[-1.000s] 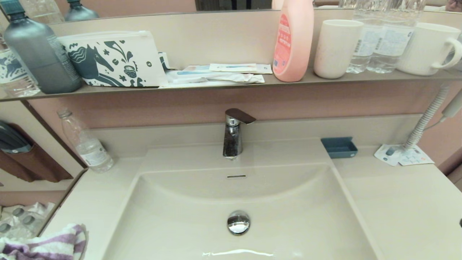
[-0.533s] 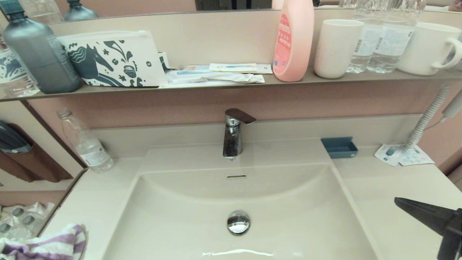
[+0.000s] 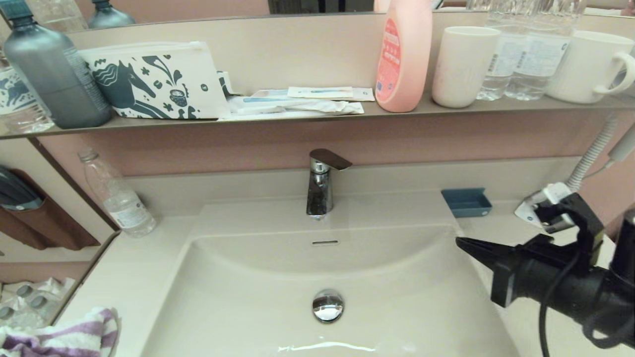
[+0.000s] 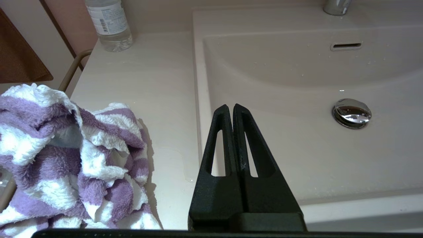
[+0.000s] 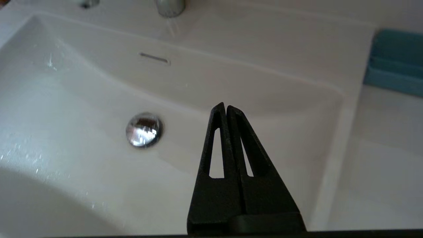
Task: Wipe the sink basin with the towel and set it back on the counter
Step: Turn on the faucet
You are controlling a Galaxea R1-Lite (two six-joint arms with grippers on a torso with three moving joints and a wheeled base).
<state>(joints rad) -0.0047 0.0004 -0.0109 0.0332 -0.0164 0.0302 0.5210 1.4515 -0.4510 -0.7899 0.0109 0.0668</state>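
The purple and white striped towel (image 3: pixel 64 337) (image 4: pixel 66 158) lies bunched on the counter (image 3: pixel 134 277) (image 4: pixel 152 86) at the near left, beside the sink basin (image 3: pixel 278 307) (image 4: pixel 297 148) (image 5: pixel 82 165). The basin's chrome drain plug (image 3: pixel 328 305) sits at its middle. My right gripper (image 3: pixel 459 242) (image 5: pixel 225 106) is shut and empty, hovering over the basin's right rim and pointing left. My left gripper (image 4: pixel 230 106) is shut and empty, above the basin's left rim, with the towel beside it. The left arm does not show in the head view.
A chrome faucet (image 3: pixel 321 186) stands behind the basin. A clear water bottle (image 3: pixel 116 196) is on the counter at back left, a blue soap dish (image 3: pixel 466 202) at back right. The shelf above holds a horse-print pouch (image 3: pixel 156 82), a pink bottle (image 3: pixel 403 54) and cups.
My right arm has swung in from the right edge, down and leftward, until its gripper reached the basin's right rim. The towel and the left side have not moved.
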